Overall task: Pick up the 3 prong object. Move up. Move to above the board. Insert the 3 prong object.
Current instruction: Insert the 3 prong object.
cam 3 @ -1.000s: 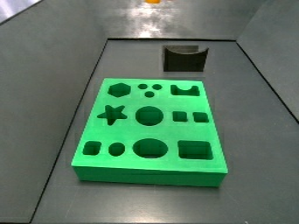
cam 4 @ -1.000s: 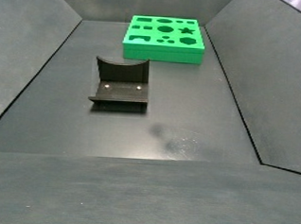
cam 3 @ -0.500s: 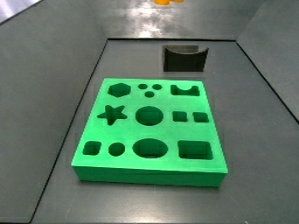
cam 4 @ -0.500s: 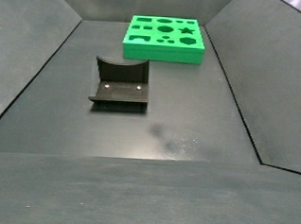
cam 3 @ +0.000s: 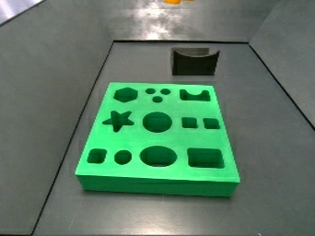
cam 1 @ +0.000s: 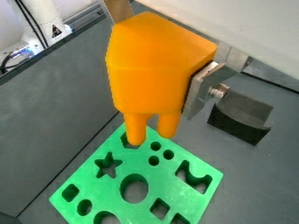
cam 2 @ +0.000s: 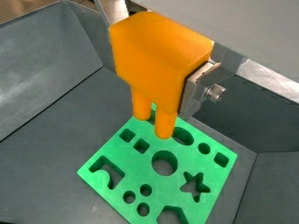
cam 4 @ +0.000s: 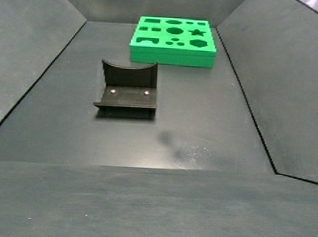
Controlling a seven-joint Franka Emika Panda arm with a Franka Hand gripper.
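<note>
The 3 prong object (cam 1: 155, 74) is seen pinched in the hand (cam 1: 187, 87), one silver finger (cam 1: 208, 80) pressed to its side; its prongs hang above the board (cam 1: 111, 188), apart from it. This grasp is shown only in both wrist views. In a side view only an orange speck (cam 3: 174, 3) is caught at the top edge. The board (cam 3: 157, 134) lies on the dark tray floor (cam 4: 188, 142), with the fixture (cam 4: 127, 89) well apart from it.
</note>
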